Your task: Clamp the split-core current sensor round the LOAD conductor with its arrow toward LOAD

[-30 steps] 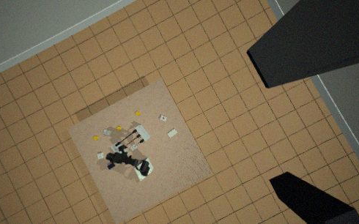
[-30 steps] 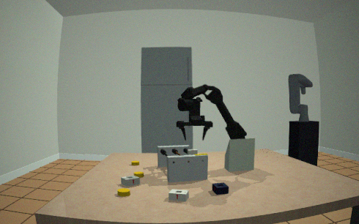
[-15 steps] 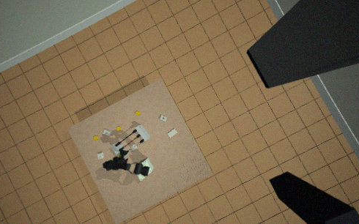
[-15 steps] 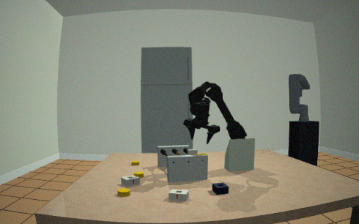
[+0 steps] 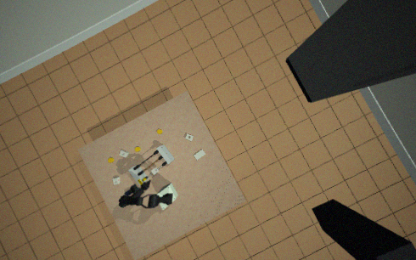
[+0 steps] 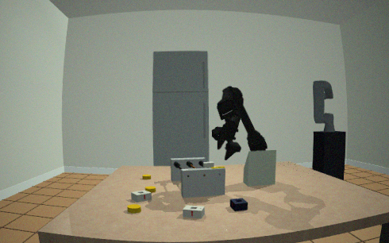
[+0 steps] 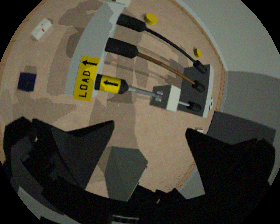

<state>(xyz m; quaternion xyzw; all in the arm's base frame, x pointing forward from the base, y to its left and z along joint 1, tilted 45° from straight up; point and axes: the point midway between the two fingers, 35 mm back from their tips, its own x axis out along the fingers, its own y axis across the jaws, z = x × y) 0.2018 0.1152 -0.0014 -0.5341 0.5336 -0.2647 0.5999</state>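
Note:
The current sensor [image 7: 166,97], a grey and white block, sits round the grey LOAD conductor [image 7: 141,92], nearer the end block away from the label. Its arrow and latch cannot be made out, so whether it is latched is unclear. The yellow LOAD marker [image 7: 85,80] [image 5: 142,181] lies on one panel, its arrow across the panel. A yellow sleeve [image 7: 110,84] on the conductor has an arrow pointing toward that panel. My gripper [image 7: 151,128] [image 6: 223,153] is open and empty. It hangs above the table, to the side of the LOAD conductor, apart from the sensor.
Black and brown conductors run beside the LOAD one between two grey panels [image 5: 165,155] [image 6: 202,183]. A dark blue block [image 6: 239,204] [image 7: 26,82], white blocks [image 6: 193,211] [image 6: 141,195] and yellow discs [image 6: 134,208] [image 5: 160,132] stand around. The pale base block [image 6: 260,168] carries the arm.

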